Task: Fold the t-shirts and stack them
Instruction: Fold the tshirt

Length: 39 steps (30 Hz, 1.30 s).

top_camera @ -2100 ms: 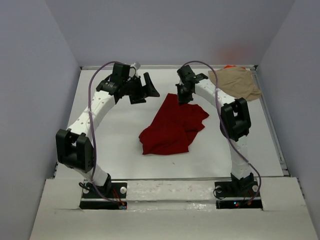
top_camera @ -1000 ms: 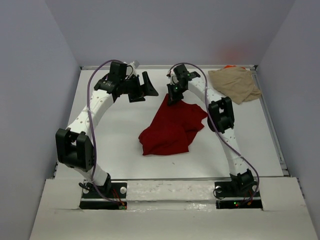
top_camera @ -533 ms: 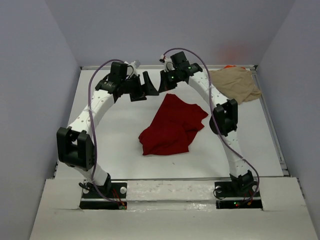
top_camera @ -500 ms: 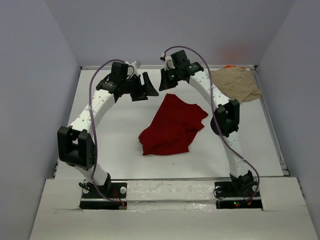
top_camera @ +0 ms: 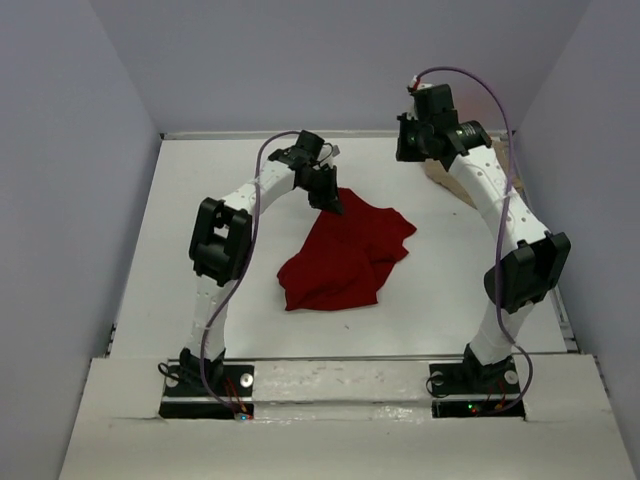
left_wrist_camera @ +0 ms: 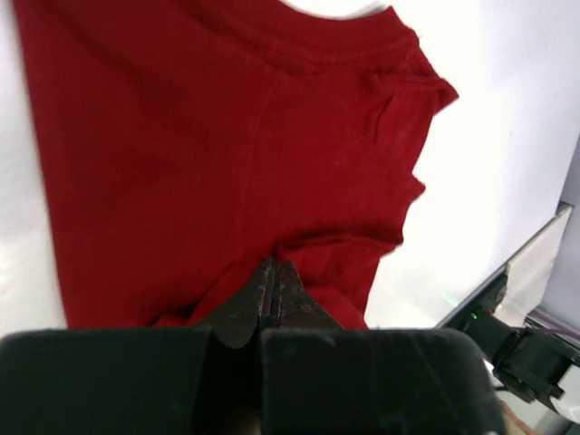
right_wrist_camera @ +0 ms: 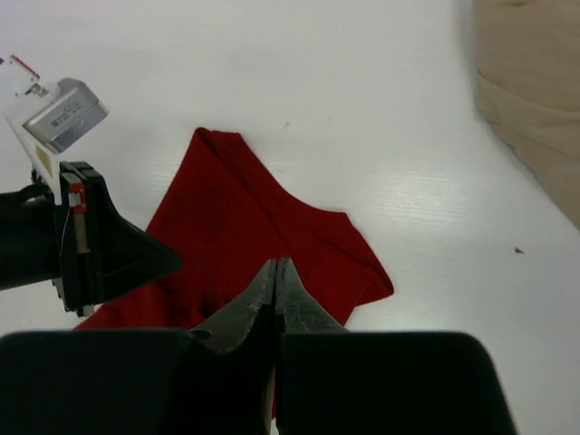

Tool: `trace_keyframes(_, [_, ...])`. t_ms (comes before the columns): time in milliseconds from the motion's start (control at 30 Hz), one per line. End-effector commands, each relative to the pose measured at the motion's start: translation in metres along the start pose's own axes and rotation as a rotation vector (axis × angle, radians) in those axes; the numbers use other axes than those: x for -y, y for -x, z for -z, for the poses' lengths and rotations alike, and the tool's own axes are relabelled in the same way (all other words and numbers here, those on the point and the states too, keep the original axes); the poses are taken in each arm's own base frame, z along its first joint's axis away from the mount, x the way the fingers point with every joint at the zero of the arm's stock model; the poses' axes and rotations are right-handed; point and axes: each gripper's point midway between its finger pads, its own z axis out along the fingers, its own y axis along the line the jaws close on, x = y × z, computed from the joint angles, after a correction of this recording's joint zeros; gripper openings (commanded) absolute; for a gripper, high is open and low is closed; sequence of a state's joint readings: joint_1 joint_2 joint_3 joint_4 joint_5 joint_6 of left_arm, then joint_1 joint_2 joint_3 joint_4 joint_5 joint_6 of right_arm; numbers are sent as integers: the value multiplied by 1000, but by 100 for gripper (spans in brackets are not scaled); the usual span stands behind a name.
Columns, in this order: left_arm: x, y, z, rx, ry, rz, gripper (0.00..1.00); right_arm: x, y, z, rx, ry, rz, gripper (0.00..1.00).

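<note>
Since half a second ago the left arm has swung in from 10 o'clock to the table's middle, and the right arm has pulled away toward 2 o'clock. From above, the left gripper (top_camera: 333,203) is closed at the 12 o'clock edge of the crumpled red shirt (top_camera: 345,255), which lies mid-table and has not shifted. The right gripper (top_camera: 403,150) is closed, empty and raised, well apart from it. The tan shirt (top_camera: 437,172) shows in part behind that arm. The white table (top_camera: 200,200) is boxed in by pale grey walls (top_camera: 330,60). On the left wrist camera, the fingers (left_wrist_camera: 263,294) are pressed together over red cloth (left_wrist_camera: 181,136); I cannot tell whether any is pinched. On the right wrist camera, the closed tips (right_wrist_camera: 275,270) hang over the red shirt (right_wrist_camera: 245,217), with the left gripper (right_wrist_camera: 168,260) at 9 o'clock and the tan shirt (right_wrist_camera: 526,91) at 2 o'clock.
</note>
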<state>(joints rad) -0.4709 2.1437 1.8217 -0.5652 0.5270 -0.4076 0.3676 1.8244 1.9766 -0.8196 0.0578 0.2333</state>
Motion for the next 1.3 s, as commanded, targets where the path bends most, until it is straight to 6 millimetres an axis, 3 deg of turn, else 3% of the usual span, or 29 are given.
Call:
trace_keyframes(0, [21, 13, -7, 1, 1, -61, 0, -1, -22, -7, -37, 21, -3, 0])
trace_keyframes(100, [21, 14, -30, -42, -9, -64, 0, -7, -38, -8, -76, 68, -8, 0])
trace_keyframes(167, [20, 15, -40, -57, -15, -61, 0, -10, -38, -5, -63, 89, -15, 0])
trace_keyframes(200, [8, 5, -55, -108, 4, -38, 0, -13, -39, -5, -55, 105, -20, 0])
trace_keyframes(267, [10, 12, -61, -103, -2, -49, 0, -17, -32, 6, -23, 132, -21, 0])
trace_keyframes(400, [-12, 0, -84, -147, 35, -3, 0, -20, -19, 19, 20, 148, -13, 0])
trace_keyframes(633, [-46, -13, -99, -186, 134, 73, 0, -24, -4, 37, 69, 168, -3, 0])
trace_keyframes(833, [-86, -9, -89, -170, 210, 168, 0, -25, -6, 40, 66, 178, -4, 0])
trace_keyframes(900, [-98, 5, -73, -122, 208, 205, 0, -25, -10, 39, 55, 178, -4, 0])
trace_keyframes(933, [-109, 0, -70, -129, 221, 231, 0, -24, -11, 37, 48, 176, -4, 0])
trace_keyframes(1000, [-127, 13, -52, -83, 227, 268, 0, -24, -14, 35, 38, 175, -5, 0])
trace_keyframes(1100, [-153, 16, -34, -67, 237, 329, 0, -25, -17, 34, 27, 183, -6, 0])
trace_keyframes(1267, [-177, 25, -15, -34, 242, 363, 0, -28, -25, 28, -6, 198, -1, 0])
